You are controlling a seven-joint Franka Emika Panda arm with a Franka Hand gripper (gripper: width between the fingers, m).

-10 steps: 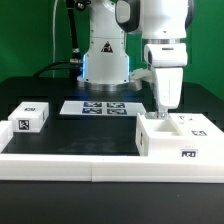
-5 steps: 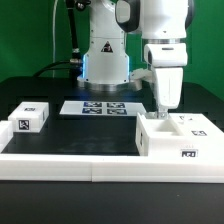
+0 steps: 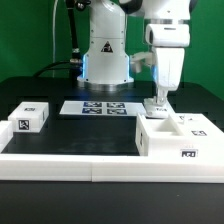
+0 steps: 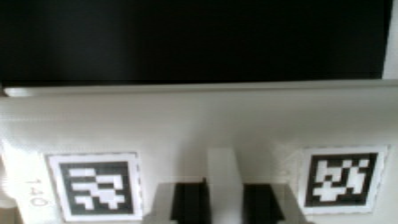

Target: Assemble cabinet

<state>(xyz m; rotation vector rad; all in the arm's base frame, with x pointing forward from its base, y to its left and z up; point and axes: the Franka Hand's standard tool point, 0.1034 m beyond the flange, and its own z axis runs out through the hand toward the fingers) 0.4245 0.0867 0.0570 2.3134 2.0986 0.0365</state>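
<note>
The hand [image 3: 158,104] hangs fingers-down just over the far edge of the cabinet [image 3: 180,135]. In the wrist view its two dark fingers [image 4: 178,205] stand a little apart with a white upright strip between them. They press on that strip.

The cabinet sits on the dark counter [image 3: 80,135], on the exterior view's right and near the front. It is a white box, open on top, with inner walls and a tag on its near face. The wrist view shows two more tags [image 4: 93,185] on the panel under the hand.

It looks like hard, smooth plastic: stiff, probably light, and likely to slip in a loose grip. The whole body looks too wide for the fingers. A thin upright wall, such as the one below the hand, is the sensible place to take hold, low and square so it does not twist.

Farther out, the marker board [image 3: 100,107] lies flat mid-counter. A small tagged block [image 3: 28,117] sits well apart on the exterior view's left.
</note>
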